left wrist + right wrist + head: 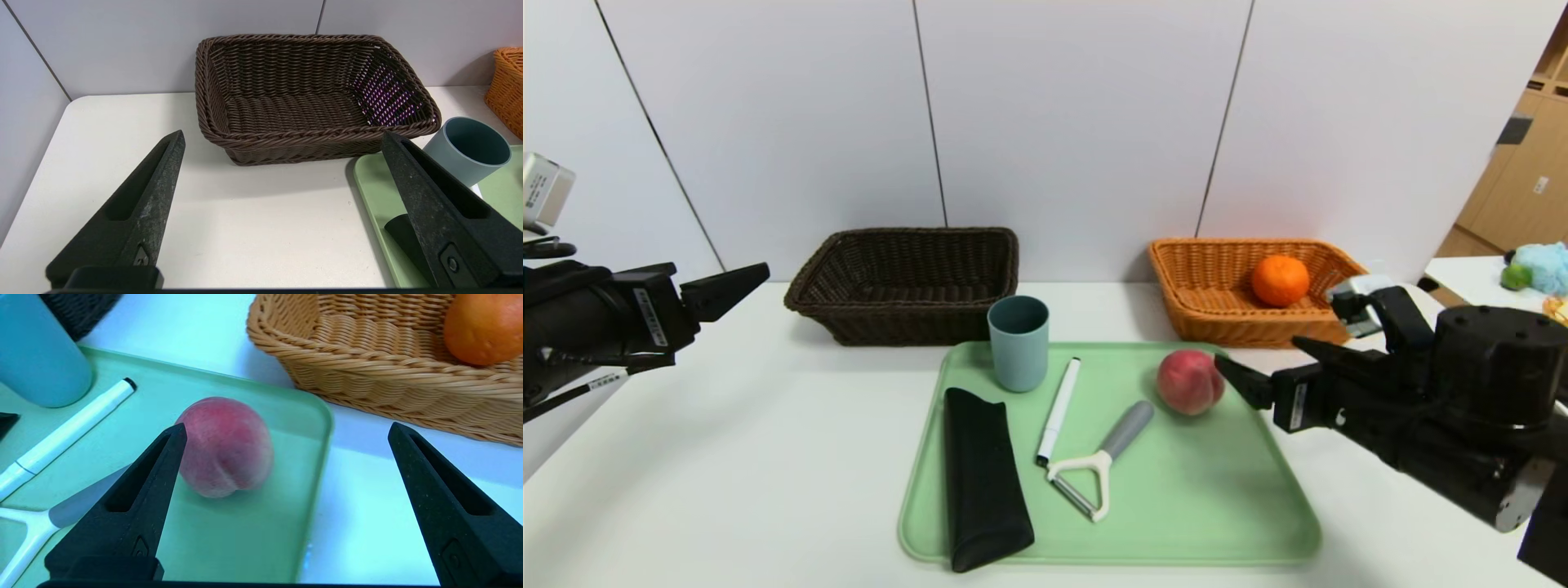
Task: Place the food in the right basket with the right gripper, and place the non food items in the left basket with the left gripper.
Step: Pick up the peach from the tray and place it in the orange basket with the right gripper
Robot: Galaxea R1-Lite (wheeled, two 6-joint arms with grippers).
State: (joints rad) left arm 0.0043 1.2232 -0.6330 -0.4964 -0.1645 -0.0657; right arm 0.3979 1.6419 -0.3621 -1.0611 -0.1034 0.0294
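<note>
Spread right gripper (286,428) near pinkish fuzzy peach (226,447), centre frame. Round orange (1280,280) already in orange-tan wicker basket (1217,314), upper right. Dark brown wicker basket (302,98) unfilled; left gripper (282,136) spread, idle.

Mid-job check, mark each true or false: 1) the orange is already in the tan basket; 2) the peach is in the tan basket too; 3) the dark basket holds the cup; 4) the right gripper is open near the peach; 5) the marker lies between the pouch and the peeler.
1) True. The orange sits inside the tan basket.
2) False. The peach is on the green tray, outside that basket.
3) False. The dark basket holds nothing visible; the cup stands upright on the tray.
4) True. The right gripper is open and holds nothing, with the peach just ahead of one of its fingers.
5) True. The marker lies between the pouch and the peeler.
</note>
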